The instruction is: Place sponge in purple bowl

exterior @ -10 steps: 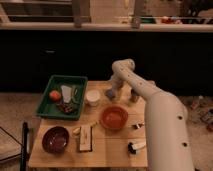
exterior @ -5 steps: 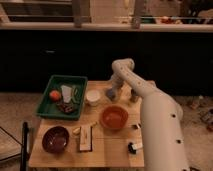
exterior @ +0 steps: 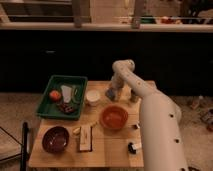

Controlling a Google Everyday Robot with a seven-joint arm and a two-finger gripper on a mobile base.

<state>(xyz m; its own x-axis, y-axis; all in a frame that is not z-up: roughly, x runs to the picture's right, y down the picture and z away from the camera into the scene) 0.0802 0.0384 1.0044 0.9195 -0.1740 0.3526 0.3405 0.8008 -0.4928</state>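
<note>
The purple bowl (exterior: 55,139) sits at the front left corner of the wooden table (exterior: 112,155). My arm reaches from the lower right, bends at the back of the table and points down. My gripper (exterior: 113,94) is low over the table's back middle, between the white cup (exterior: 92,96) and a small upright item (exterior: 134,97). A small pale-blue patch, seemingly the sponge (exterior: 110,97), shows at the gripper's tip. I cannot tell whether it is held. The gripper is far from the purple bowl, up and to its right.
An orange bowl (exterior: 114,117) sits just in front of the gripper. A green tray (exterior: 46,102) at the back left holds an orange fruit (exterior: 54,94), a pale wedge (exterior: 67,92) and dark items. A wooden block (exterior: 86,138) lies right of the purple bowl. A small black-and-white item (exterior: 133,146) lies front right.
The lower part of my arm has shifted slightly left. The gripper stays at nearly the same spot behind the orange bowl.
</note>
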